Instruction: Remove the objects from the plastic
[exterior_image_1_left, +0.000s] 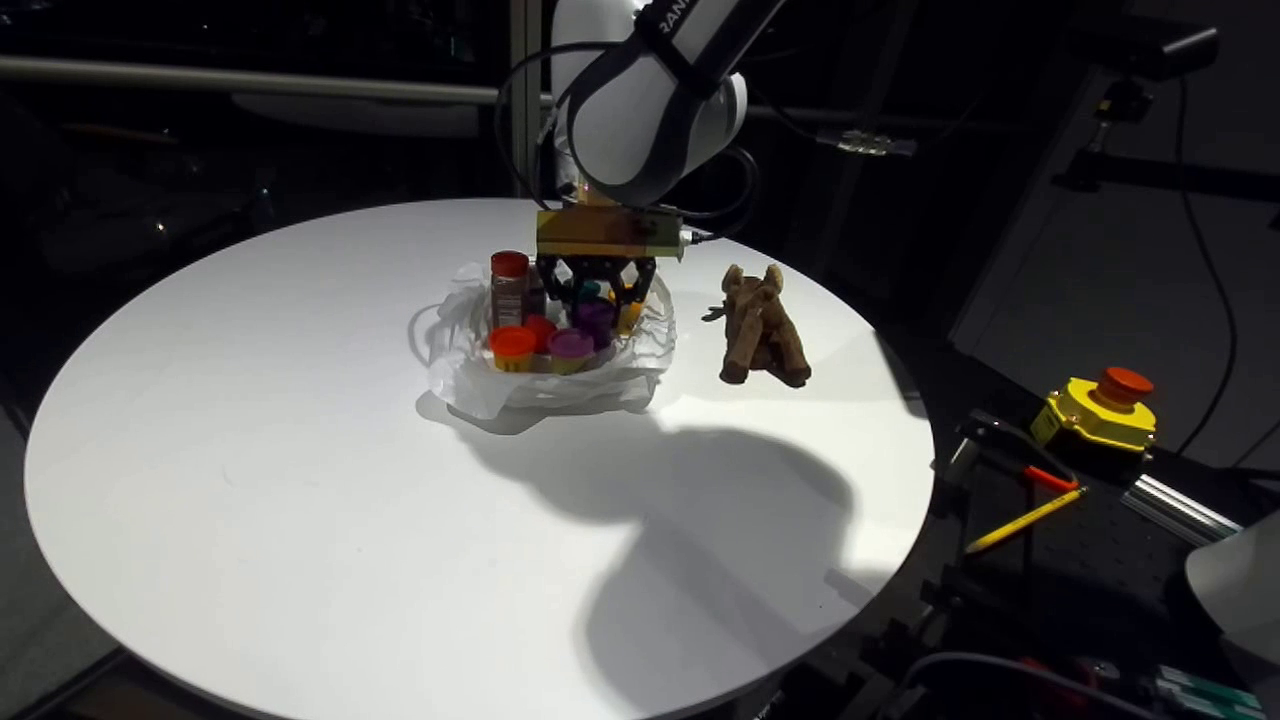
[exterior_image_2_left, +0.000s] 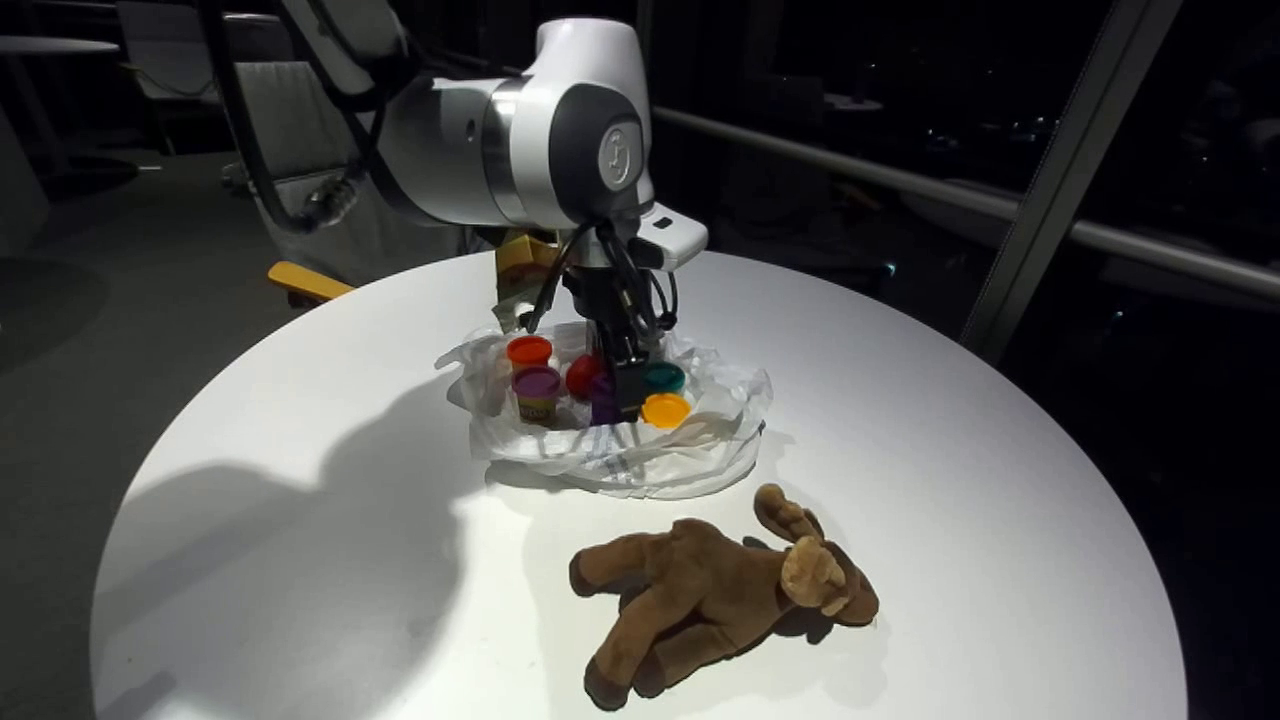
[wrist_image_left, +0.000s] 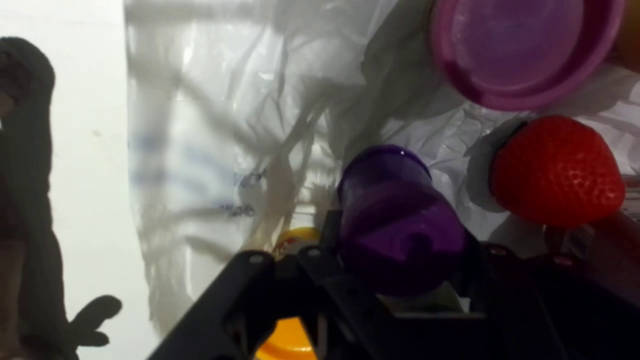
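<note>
The robot's gripper (exterior_image_1_left: 598, 315) is down in the crinkly white bag (exterior_image_2_left: 690, 465), pinching a dark purple cup (wrist_image_left: 400, 215). More little cups (exterior_image_1_left: 513, 352), a red-capped jar (exterior_image_1_left: 509, 298) and a strawberry (wrist_image_left: 557, 172) sit there too. The brown toy animal (exterior_image_2_left: 710, 585) lies on the white table (exterior_image_1_left: 250, 450), near the bag.

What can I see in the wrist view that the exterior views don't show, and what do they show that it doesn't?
Only the wrist view shows the dimpled skin of the red strawberry and a dark round spot on the near end of the purple cup.

Only the exterior views show the teal lid, the robot arm and the brown animal figure in full.

Both share the gripper, the plastic bag, the yellow cup and the mauve-lidded cup.
</note>
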